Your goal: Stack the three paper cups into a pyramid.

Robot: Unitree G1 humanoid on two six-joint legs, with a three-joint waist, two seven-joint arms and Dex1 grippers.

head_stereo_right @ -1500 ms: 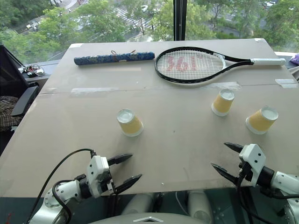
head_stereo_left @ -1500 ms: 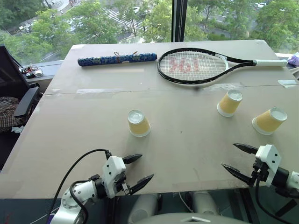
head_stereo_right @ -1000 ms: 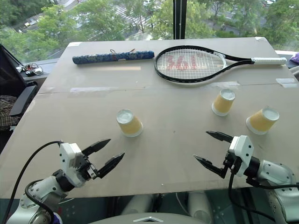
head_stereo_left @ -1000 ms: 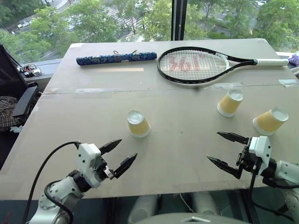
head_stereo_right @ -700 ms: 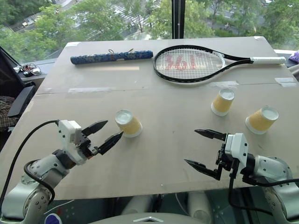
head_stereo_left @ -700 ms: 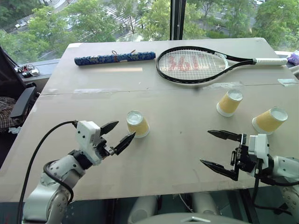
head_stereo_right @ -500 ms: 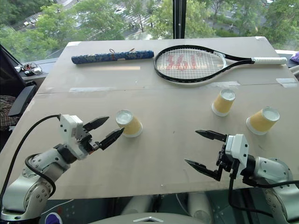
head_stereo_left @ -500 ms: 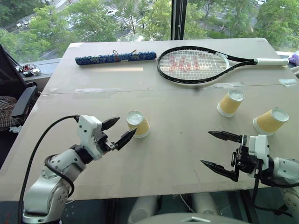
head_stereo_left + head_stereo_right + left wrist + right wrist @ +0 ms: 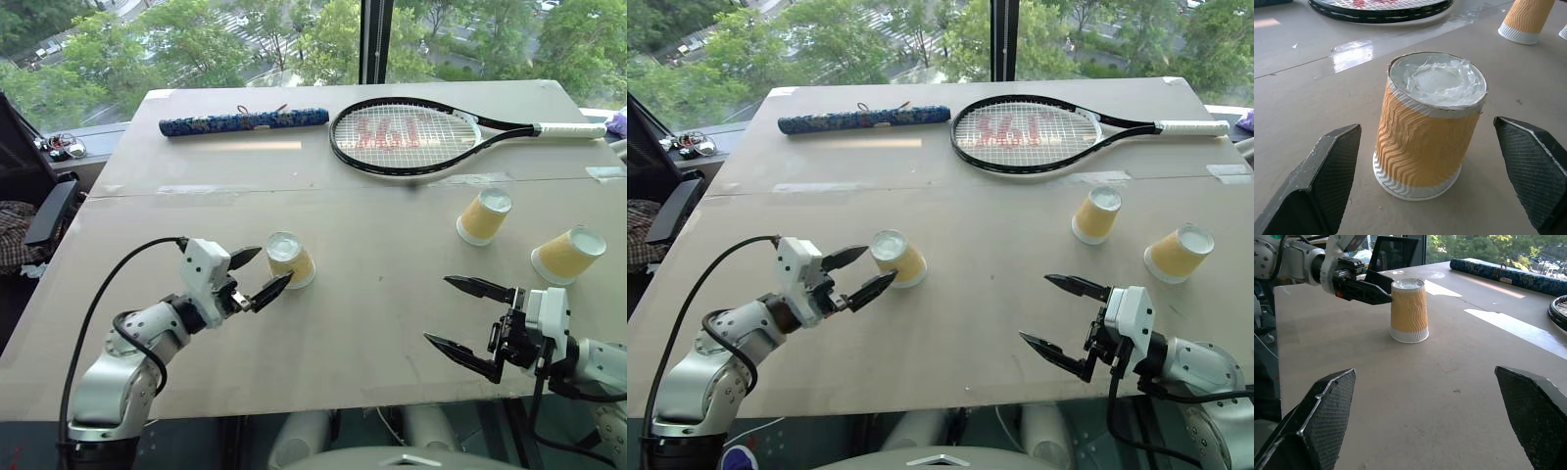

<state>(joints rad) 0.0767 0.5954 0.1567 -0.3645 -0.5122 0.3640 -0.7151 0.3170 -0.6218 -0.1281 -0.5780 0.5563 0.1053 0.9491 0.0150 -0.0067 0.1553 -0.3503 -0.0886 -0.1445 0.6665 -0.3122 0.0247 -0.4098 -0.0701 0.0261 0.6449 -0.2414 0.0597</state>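
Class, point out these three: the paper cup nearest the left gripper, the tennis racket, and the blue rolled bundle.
Paper cup [image 9: 1425,142]: left wrist view, ribbed orange side.
Tennis racket [image 9: 404,132]: left eye view, strings.
Blue rolled bundle [image 9: 245,122]: left eye view, middle.

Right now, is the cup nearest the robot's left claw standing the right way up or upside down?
Upside down. The paper cup rests on its wide white rim, narrow closed base on top. The open left gripper has not closed on it.

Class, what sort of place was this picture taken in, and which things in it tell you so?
Probably an upper-floor office or lab. A plain table stands at a big window looking down on treetops and a street, and a dark office chair sits beside it.
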